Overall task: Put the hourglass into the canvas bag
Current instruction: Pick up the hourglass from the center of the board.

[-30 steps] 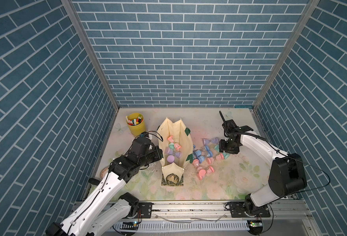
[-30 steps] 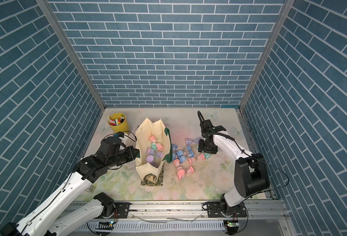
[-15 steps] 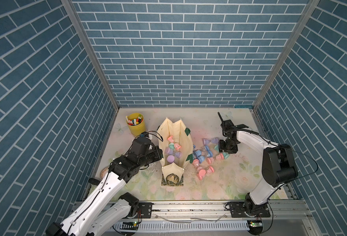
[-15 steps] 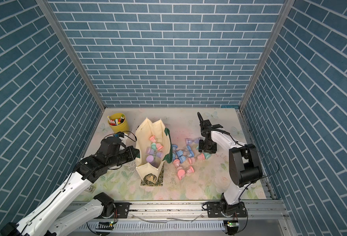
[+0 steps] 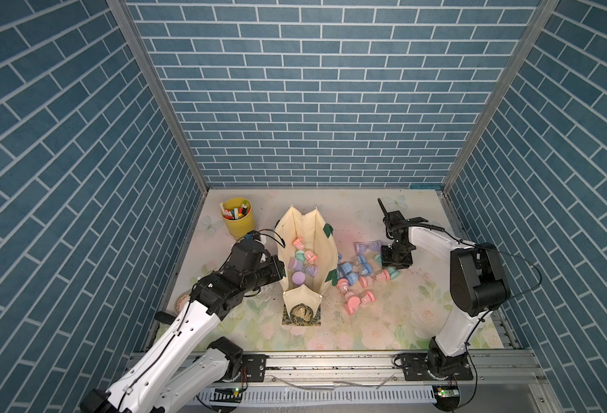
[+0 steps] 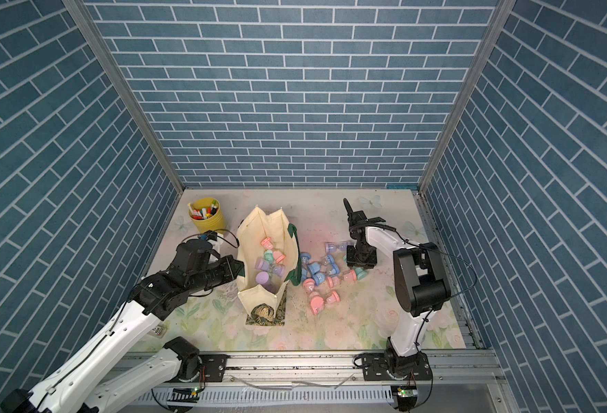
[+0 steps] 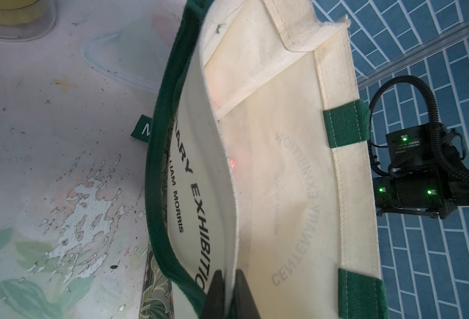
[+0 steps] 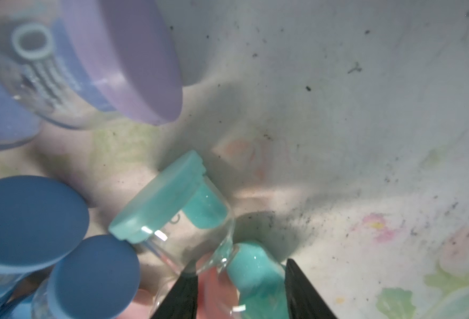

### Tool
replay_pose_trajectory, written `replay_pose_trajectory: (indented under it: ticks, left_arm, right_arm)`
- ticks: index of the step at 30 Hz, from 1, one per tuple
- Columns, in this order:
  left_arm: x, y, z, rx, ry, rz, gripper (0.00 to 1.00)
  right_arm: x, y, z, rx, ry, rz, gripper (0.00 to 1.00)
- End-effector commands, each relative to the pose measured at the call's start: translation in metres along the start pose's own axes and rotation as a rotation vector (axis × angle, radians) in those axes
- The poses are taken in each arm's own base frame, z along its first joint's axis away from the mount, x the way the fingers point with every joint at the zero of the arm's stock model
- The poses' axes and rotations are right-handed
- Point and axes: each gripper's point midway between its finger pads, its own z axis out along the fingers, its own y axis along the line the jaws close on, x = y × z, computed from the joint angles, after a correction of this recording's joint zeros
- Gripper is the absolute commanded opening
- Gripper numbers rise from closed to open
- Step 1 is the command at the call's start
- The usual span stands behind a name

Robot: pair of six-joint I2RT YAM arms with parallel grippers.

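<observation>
The cream canvas bag (image 5: 325, 246) (image 6: 255, 229) stands open mid-table with several hourglasses (image 5: 303, 261) inside. My left gripper (image 7: 231, 287) (image 5: 278, 270) is shut on the bag's left wall, with the fabric pinched between its fingers. More hourglasses lie in a pile (image 5: 353, 282) right of the bag. My right gripper (image 8: 240, 272) (image 5: 393, 262) (image 6: 361, 262) is down at the pile's far right edge. Its fingers sit against either side of the lower bulb of a teal hourglass (image 8: 178, 201) (image 5: 392, 274), which lies on the table.
A yellow pen cup (image 5: 238, 220) (image 6: 207, 216) stands at the back left. Blue (image 8: 31, 221) and purple (image 8: 134, 63) hourglasses crowd close to the teal one. Pink ones (image 5: 357, 300) lie nearer the front. Brick walls close in three sides.
The right arm's elbow has swung in toward the table's right edge, while the gripper stays at the pile. Its jaws have narrowed onto the teal hourglass. The left arm has not moved.
</observation>
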Motion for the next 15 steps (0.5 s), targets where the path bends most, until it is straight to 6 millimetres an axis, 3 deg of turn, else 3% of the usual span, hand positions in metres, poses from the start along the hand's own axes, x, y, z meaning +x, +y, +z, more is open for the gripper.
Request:
replay_pose_trajectory:
  ticks: [1, 15]
  left_arm:
    - [0.005, 0.005, 0.004, -0.020, 0.021, 0.009, 0.00]
    - [0.007, 0.008, 0.006, -0.023, 0.022, 0.005, 0.00]
  right_arm:
    - [0.006, 0.001, 0.012, -0.017, 0.036, 0.013, 0.48]
    - [0.020, -0.002, 0.030, -0.010, 0.071, 0.056, 0.42]
